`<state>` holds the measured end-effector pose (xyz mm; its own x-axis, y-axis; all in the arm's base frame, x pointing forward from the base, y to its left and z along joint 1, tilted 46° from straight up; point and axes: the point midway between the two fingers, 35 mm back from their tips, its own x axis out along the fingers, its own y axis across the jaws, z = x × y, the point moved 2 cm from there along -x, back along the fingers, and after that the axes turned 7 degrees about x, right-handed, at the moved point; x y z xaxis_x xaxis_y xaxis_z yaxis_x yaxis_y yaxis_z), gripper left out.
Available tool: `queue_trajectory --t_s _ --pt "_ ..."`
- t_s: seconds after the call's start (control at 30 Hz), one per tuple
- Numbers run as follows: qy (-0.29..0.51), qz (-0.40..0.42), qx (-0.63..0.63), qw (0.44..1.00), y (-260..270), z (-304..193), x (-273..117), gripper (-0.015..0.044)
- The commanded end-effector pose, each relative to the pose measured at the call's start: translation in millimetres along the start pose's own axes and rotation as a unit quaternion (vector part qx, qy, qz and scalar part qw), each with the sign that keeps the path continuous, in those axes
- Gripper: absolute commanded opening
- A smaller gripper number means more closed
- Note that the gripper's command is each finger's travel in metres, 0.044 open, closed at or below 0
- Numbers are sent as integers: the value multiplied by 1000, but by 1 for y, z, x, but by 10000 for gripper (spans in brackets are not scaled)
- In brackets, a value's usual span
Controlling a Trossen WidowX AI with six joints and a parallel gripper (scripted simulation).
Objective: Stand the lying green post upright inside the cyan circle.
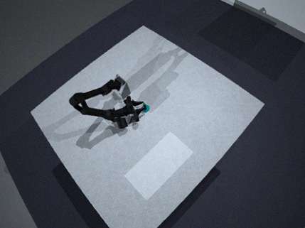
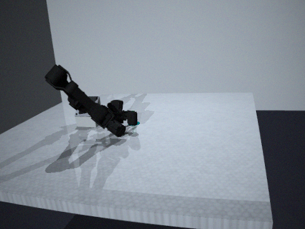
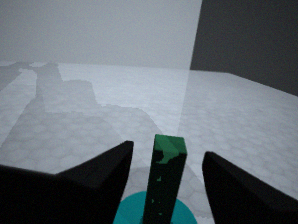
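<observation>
The green post (image 1: 144, 104) (image 3: 170, 146) stands upright, its lit top showing in the wrist view and its sides in dark shade. Its lower part is over the cyan circle (image 1: 147, 109) (image 2: 138, 123) (image 3: 131, 209); its foot is at the wrist view's bottom edge, so exact contact is hard to see. My gripper (image 1: 144, 105) (image 3: 168, 153) is open around the post, with a visible gap between the post and each finger. In the exterior view the fingers hide nearly all of the post.
The arm's pale base block (image 2: 86, 121) is on the table (image 1: 209, 112) (image 2: 197, 159) behind the gripper. A brighter rectangular patch (image 1: 159, 165) shows on the table top in the top view. Arm shadows cross the surface around the circle.
</observation>
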<state>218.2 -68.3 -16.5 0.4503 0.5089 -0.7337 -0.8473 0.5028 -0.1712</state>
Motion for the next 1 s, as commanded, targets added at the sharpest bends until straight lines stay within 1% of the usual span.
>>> queue_trajectory --t_s 0.0,0.1,0.13,0.23,0.73,0.87,0.93,0.97 --pt "1 -1 -2 1000 -1 0 0 311" --pt "1 -1 -2 1000 -1 0 0 390" --pt "1 -1 -2 1000 -1 0 0 400" --pt "2 0 -3 1000 -1 7 -1 400" --pt "-5 -3 -6 1000 9 84 -10 400" --pt "-6 -4 -6 1000 10 88 -11 400" --pt "14 13 12 1000 11 88 -7 400" --pt "41 33 32 998 12 88 -3 400"
